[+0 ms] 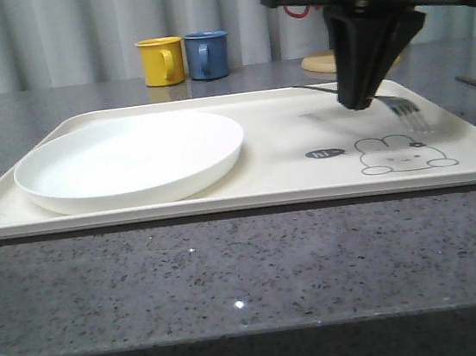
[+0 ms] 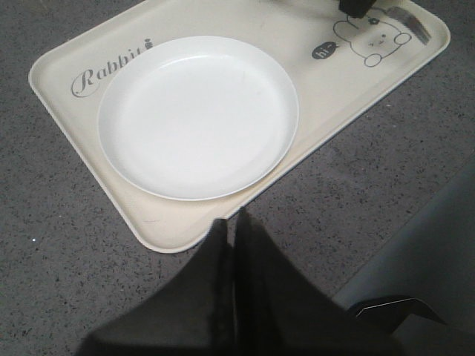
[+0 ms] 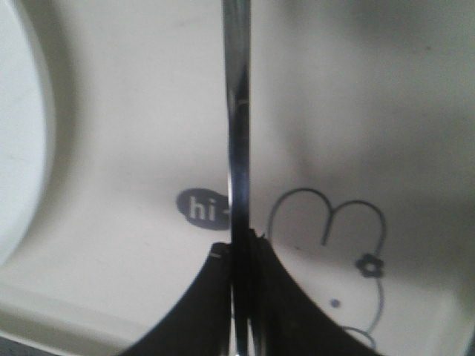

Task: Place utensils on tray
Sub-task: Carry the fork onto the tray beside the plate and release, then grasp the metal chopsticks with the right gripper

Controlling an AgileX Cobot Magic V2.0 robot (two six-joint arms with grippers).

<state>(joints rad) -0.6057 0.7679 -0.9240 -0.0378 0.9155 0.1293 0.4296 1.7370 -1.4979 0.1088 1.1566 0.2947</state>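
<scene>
While the right gripper pinches the fork by its handle, jaws closed tight on it, the tines hang just over the tray at about 3 o'clock, above the bunny drawing. A round white plate fills the tray's 9 o'clock half, smooth and glossy. Beyond the tray at 12 o'clock stand a yellow mug and a blue mug; a pale round disc sits toward 1 o'clock. The table is speckled grey stone. The tray is matte cream with rounded corners and a low rim. Its bubble reads "hi"; "Rabbit" lettering is partly under the plate. The left gripper hangs over the table off the tray's edge, fingers pressed together, holding nothing.
</scene>
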